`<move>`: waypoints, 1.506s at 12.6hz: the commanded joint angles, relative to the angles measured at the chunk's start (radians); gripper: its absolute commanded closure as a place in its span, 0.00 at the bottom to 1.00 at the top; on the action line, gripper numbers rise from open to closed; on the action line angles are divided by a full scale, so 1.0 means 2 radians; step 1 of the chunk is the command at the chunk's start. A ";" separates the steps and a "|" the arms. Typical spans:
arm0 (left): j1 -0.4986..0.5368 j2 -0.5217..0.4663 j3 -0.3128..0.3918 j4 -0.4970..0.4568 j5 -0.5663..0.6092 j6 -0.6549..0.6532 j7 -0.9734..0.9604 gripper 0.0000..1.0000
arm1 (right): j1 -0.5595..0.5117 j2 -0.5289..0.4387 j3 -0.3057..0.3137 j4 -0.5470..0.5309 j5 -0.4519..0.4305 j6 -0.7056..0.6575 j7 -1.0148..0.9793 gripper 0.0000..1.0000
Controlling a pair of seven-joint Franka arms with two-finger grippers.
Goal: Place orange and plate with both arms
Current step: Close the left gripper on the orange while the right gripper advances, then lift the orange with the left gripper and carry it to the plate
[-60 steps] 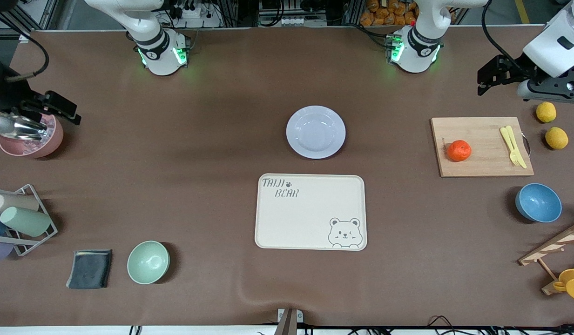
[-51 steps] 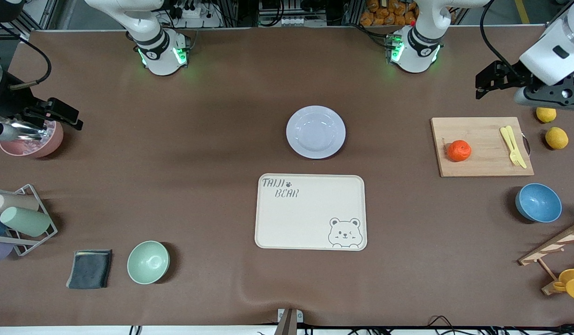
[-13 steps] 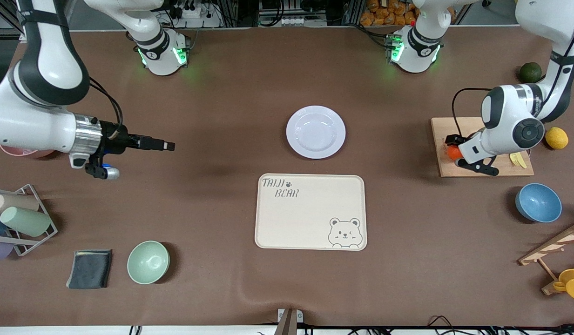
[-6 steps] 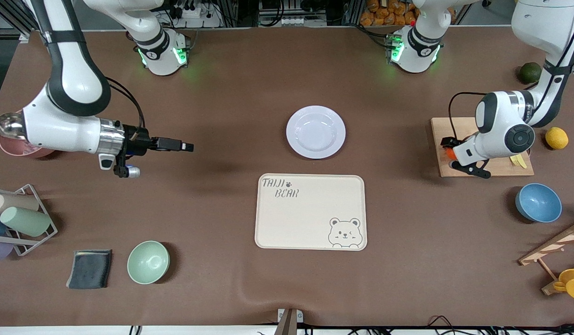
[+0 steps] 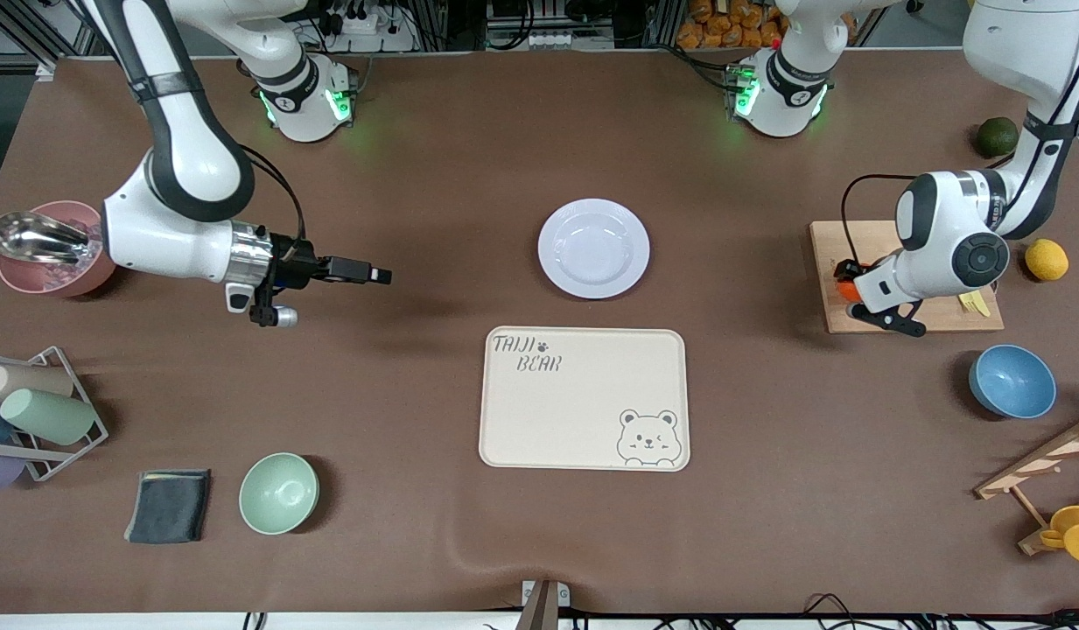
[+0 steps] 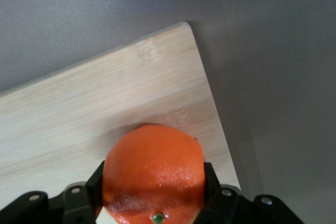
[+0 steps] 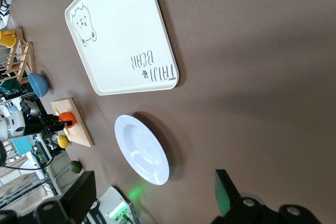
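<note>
While the left gripper [image 6: 153, 211] clamps the orange [image 6: 153, 174], a loose pinch risks rolling; right gripper [image 5: 364, 275] spread wide, short of the plate [image 5: 593, 248].

The orange [image 6: 154, 171] was a small, round, bright red-orange fruit with finely dimpled skin. It sat at the edge of a pale wooden cutting board [image 6: 105, 103] toward the left arm's end of the surface, with the left claw [image 6: 153, 195] closed against its two sides. The plate [image 5: 593, 248] was round, shallow and pale white-lavender with a wide rim. It lay flat and empty on the brown surface [image 5: 416, 175] near the middle, just farther from the front camera than the cream bear-print tray [image 5: 583, 399].
</note>
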 commanded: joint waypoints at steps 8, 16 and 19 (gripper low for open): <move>0.001 -0.081 -0.108 0.100 -0.050 -0.183 -0.112 1.00 | 0.015 0.003 -0.003 -0.047 0.086 0.033 -0.113 0.00; -0.030 -0.046 -0.291 0.156 -0.067 -0.199 -0.391 1.00 | 0.023 0.004 -0.003 -0.053 0.098 0.050 -0.128 0.00; -0.091 -0.016 -0.292 0.184 -0.081 -0.199 -0.464 1.00 | 0.023 0.004 -0.003 -0.059 0.109 0.051 -0.148 0.00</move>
